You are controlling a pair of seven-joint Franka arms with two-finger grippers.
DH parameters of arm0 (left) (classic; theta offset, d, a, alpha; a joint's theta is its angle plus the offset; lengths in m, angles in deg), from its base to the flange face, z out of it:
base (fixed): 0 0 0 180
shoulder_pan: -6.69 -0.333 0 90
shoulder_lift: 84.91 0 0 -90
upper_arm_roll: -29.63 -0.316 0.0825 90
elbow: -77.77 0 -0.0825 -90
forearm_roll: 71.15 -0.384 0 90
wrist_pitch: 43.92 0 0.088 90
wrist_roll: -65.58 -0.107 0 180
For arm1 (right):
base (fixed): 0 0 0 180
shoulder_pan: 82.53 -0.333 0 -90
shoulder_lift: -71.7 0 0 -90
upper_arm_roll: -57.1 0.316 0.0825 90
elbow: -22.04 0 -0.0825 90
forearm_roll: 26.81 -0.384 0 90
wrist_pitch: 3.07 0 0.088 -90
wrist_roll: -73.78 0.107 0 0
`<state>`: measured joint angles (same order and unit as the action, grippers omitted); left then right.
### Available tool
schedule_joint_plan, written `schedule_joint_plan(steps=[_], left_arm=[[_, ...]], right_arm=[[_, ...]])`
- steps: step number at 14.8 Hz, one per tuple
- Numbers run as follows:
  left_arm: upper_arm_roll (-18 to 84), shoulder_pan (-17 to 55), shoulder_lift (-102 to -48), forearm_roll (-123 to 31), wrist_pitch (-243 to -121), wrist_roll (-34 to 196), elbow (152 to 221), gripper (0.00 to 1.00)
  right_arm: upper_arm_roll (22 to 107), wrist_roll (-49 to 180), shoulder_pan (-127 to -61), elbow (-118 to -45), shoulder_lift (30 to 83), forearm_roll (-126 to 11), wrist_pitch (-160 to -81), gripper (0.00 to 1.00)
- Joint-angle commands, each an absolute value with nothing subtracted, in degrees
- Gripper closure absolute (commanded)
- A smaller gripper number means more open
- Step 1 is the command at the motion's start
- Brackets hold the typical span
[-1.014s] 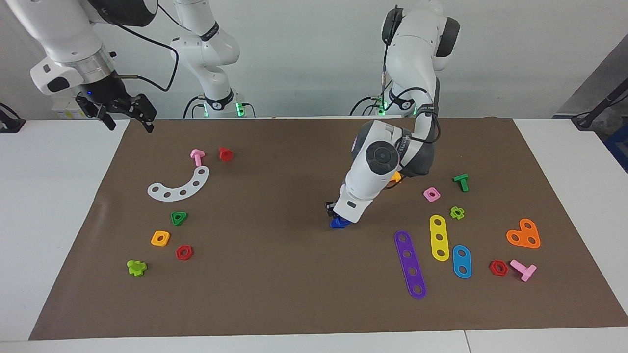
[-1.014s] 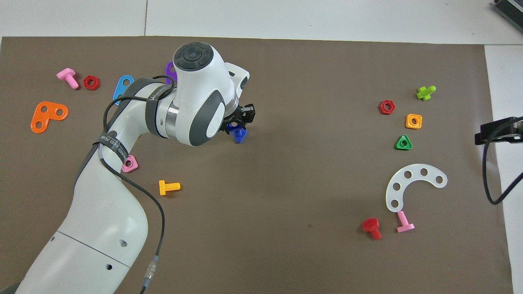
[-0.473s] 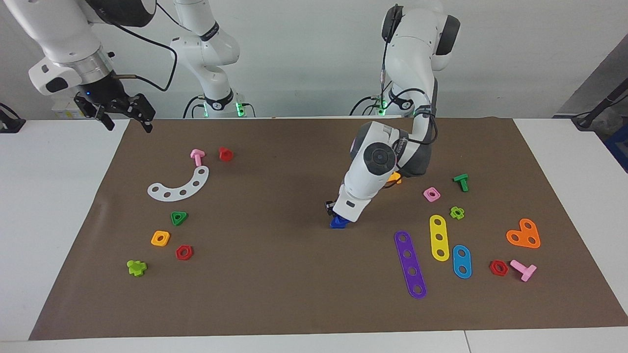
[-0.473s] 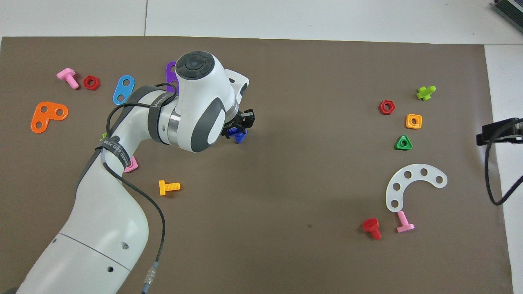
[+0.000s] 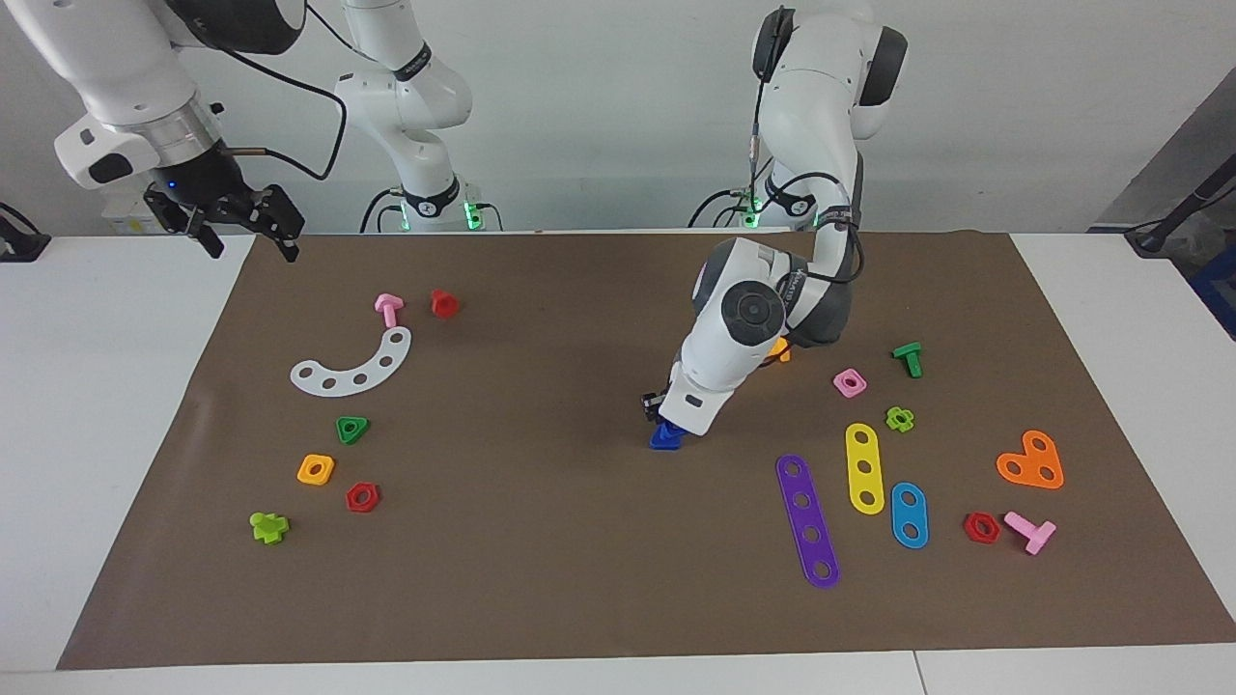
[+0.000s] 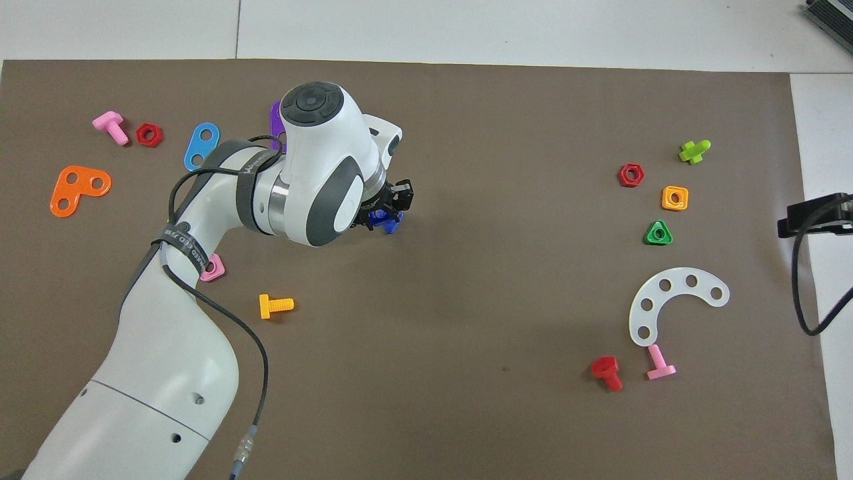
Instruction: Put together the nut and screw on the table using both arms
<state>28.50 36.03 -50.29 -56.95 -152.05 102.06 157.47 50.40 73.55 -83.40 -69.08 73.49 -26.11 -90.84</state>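
A small blue piece (image 5: 664,440) sits low over the middle of the brown mat (image 5: 541,541) on the table, its underside at or just above the mat. My left gripper (image 5: 666,421) points down and is shut on its upper part. From above, the blue piece (image 6: 386,223) pokes out under the left gripper (image 6: 388,205). I cannot tell whether it is the screw alone or the screw with the nut on it. My right gripper (image 5: 253,247) hangs open with nothing in it over the mat's corner at the right arm's end, and only its edge (image 6: 810,217) shows from above.
Toward the left arm's end lie purple (image 5: 807,521), yellow (image 5: 864,467) and blue (image 5: 909,514) strips, a pink nut (image 5: 849,382), a green screw (image 5: 908,358) and an orange plate (image 5: 1031,461). Toward the right arm's end lie a white arc (image 5: 353,363), an orange nut (image 5: 316,469) and red pieces.
The left wrist has swung slightly. The right gripper stays open.
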Motion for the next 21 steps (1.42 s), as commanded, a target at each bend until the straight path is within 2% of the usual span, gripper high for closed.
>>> schedule_joint_plan(steps=[1, 3, 7, 13, 21], left_arm=[[28.13, 34.55, -47.73, -55.15, -149.13, 103.54, 150.65, 1.00], [27.96, 34.29, -47.55, -55.33, -149.21, 104.25, 147.49, 1.00], [27.96, 34.90, -46.85, -57.08, -148.87, 104.43, 146.94, 1.00], [28.39, 37.19, -47.99, -59.02, -147.90, 104.34, 148.61, 1.00], [28.22, 37.19, -50.80, -59.11, -146.93, 104.34, 155.11, 1.00]], right_arm=[[50.78, 71.24, -82.18, -70.77, 74.69, -26.37, -91.93, 0.00], [50.69, 70.88, -82.01, -70.86, 74.78, -26.28, -92.02, 0.00], [50.69, 70.71, -82.00, -71.04, 74.86, -26.37, -92.02, 0.00], [50.69, 70.62, -81.92, -71.04, 74.86, -26.37, -92.02, 0.00], [50.78, 70.62, -81.92, -71.04, 74.95, -26.37, -92.02, 0.00]])
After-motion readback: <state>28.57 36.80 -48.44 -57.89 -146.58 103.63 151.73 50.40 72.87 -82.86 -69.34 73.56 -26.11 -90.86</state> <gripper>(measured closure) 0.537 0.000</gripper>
